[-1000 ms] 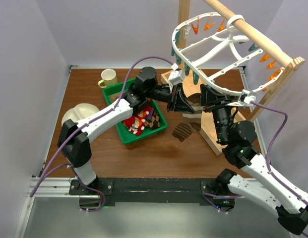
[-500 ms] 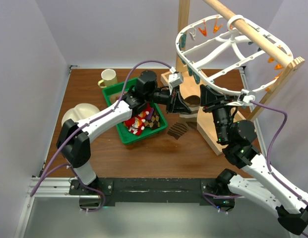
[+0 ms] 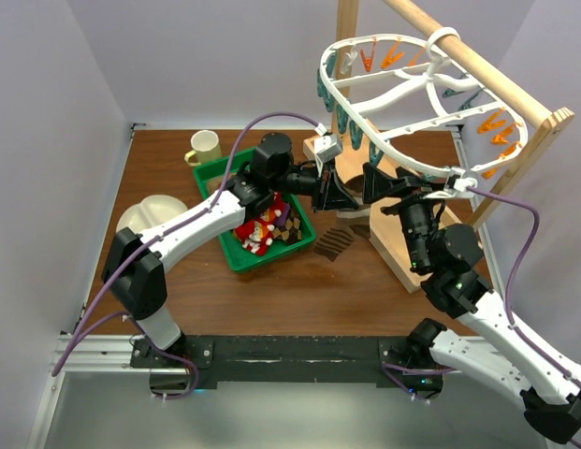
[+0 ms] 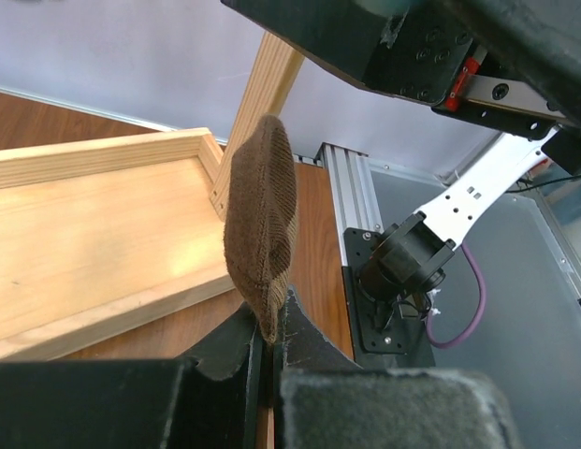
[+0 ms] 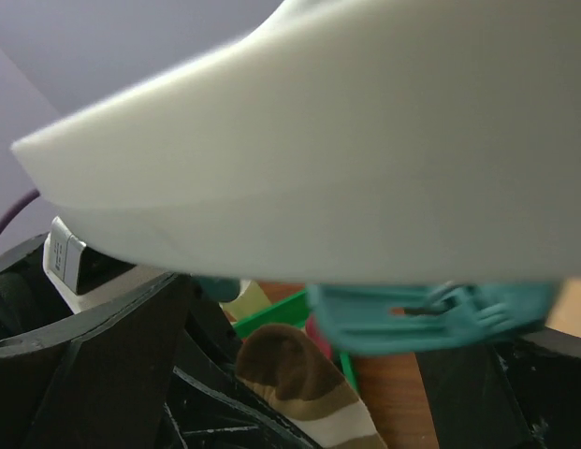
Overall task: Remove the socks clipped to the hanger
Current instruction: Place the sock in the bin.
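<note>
The white oval hanger (image 3: 416, 89) hangs from the wooden rail, with orange and teal clips along its rim. Below its near-left rim my left gripper (image 3: 339, 198) is shut on the cuff of a brown striped sock (image 3: 335, 241), whose lower end droops to the table. In the left wrist view the ribbed brown sock (image 4: 262, 220) stands up from the shut left gripper (image 4: 271, 339). My right gripper (image 3: 376, 182) is open just right of it, under the rim. The right wrist view shows the hanger's rim (image 5: 318, 159), a teal clip (image 5: 430, 313) and the sock (image 5: 309, 383) between the open fingers (image 5: 84, 369).
A green bin (image 3: 236, 254) holding several socks sits left of the grippers. A yellow mug (image 3: 205, 147) and a white bowl (image 3: 145, 213) stand further left. The wooden stand's base (image 3: 393, 245) and upright post (image 3: 347, 37) lie under and behind the hanger.
My right gripper has opened off the teal clip. The sock's lower end hangs about where it did, still held by the left gripper. The hanger has swung and tilted.
</note>
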{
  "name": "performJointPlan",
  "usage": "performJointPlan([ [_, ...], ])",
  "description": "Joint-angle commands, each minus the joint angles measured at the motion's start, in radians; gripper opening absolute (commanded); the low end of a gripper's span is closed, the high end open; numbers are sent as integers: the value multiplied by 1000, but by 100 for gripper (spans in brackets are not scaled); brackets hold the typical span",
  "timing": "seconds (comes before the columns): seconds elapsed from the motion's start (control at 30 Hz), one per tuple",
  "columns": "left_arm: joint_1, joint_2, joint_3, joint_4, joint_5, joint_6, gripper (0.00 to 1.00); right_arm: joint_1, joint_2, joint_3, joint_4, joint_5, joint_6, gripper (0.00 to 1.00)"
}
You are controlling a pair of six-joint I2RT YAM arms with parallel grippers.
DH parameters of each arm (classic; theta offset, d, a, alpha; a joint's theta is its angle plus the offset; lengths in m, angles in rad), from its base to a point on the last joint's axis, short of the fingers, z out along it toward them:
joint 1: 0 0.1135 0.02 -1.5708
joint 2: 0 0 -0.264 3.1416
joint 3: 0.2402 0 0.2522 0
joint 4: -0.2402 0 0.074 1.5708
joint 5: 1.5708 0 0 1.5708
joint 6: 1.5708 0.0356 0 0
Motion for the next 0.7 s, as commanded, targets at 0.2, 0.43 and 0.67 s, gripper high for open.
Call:
performJointPlan([
  [0.2, 17, -82, -33, 7, -84, -7, 0, -3, -55, -2, -100, -45, 37, 98],
  [0.43, 51, -140, -117, 35, -205, -59, 0, -3, -95, -24, -192, -82, 57, 98],
  [0.67, 102, -185, -171, 56, -303, -111, 0, -2, -99, -19, -299, -112, 56, 99],
])
